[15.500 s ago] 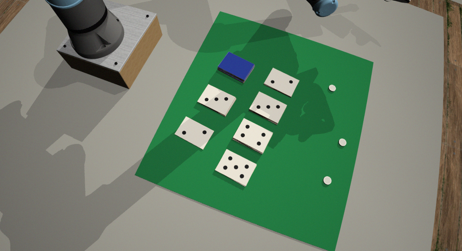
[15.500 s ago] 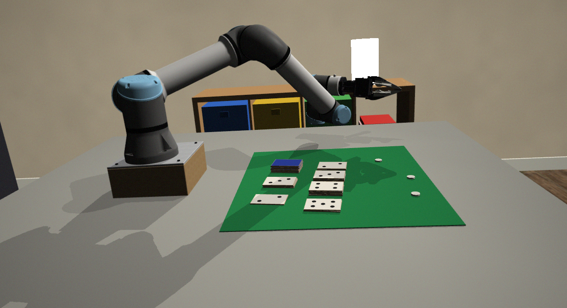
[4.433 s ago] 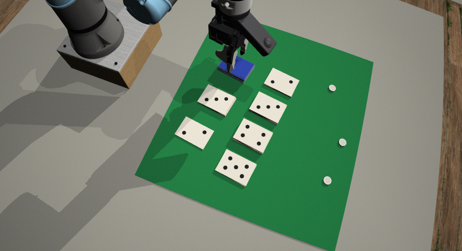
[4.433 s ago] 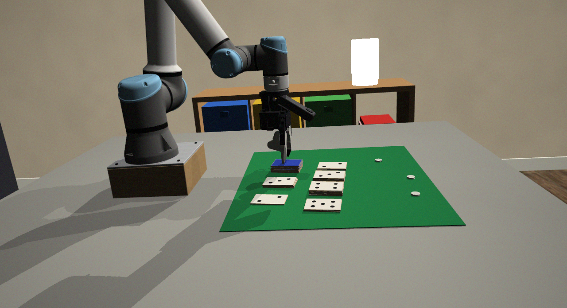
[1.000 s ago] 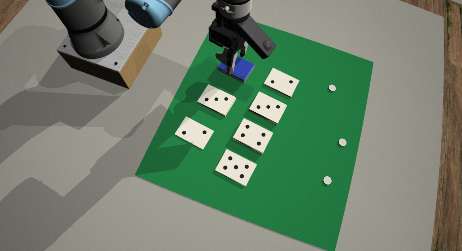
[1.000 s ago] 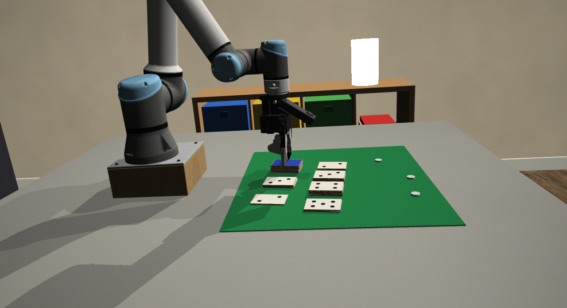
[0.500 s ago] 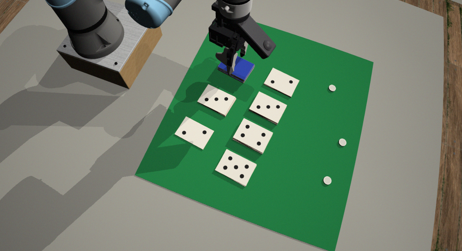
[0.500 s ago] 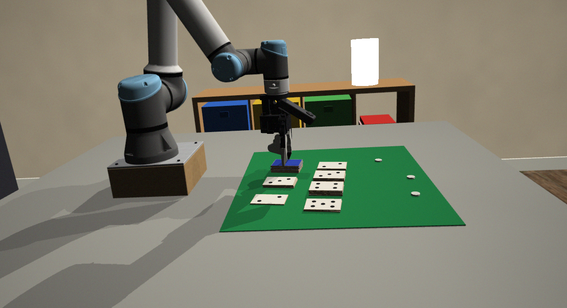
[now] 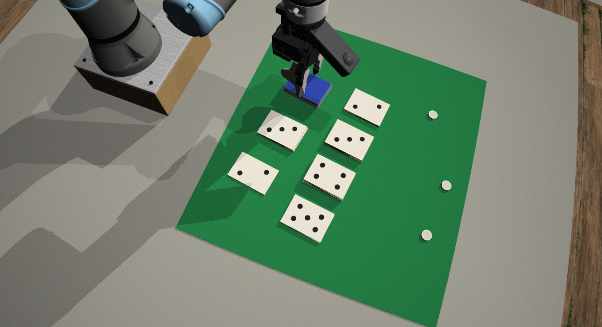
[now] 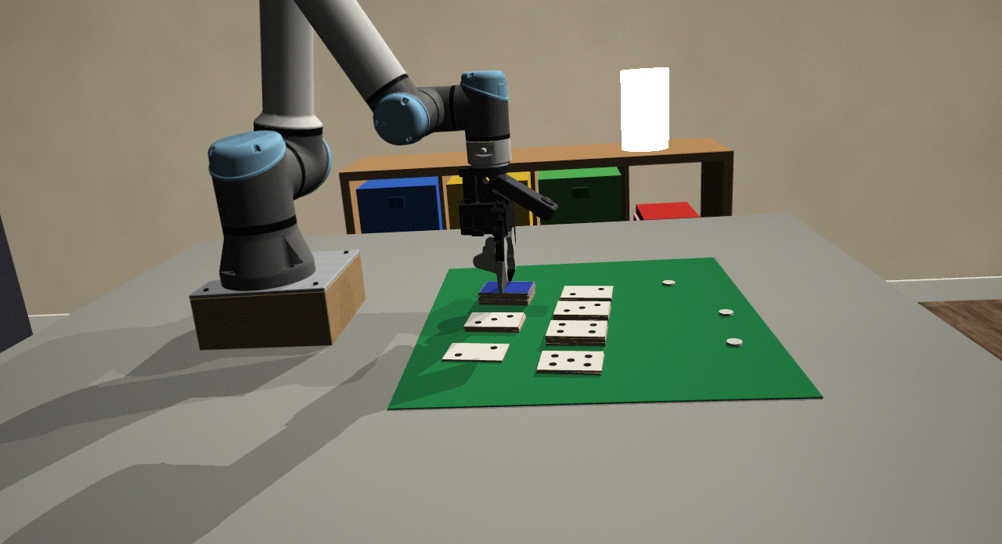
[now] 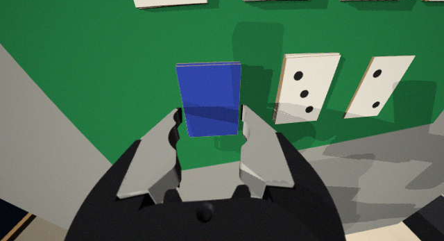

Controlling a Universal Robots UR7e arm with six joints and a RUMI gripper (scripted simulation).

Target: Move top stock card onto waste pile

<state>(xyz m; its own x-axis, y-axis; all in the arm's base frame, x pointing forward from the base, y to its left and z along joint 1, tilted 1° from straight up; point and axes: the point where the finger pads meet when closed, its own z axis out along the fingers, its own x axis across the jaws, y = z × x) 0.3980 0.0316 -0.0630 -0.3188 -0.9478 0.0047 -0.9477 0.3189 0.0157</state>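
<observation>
The face-down stock (image 9: 316,89) (image 10: 518,287) (image 11: 208,85) is a small stack of tiles with a blue top card at the near-left of the green mat (image 9: 400,207) (image 10: 665,372) (image 11: 104,60). The waste pile (image 9: 281,130) (image 10: 494,321) (image 11: 306,88), with three pips showing, lies beside it in the same row. My gripper (image 9: 301,93) (image 10: 502,287) (image 11: 211,107) is down at the stock's near end. Its fingers are open and straddle the top card's long sides, close to its edges. The card lies flat on the stock.
A two-pip card (image 9: 252,172) (image 11: 378,86) lies past the waste pile. The other row holds several white-faced piles (image 9: 349,139) (image 9: 329,176). Three white discs (image 9: 432,114) (image 9: 446,185) (image 9: 426,234) sit near the mat's far side. The robot base (image 9: 126,51) stands to the left.
</observation>
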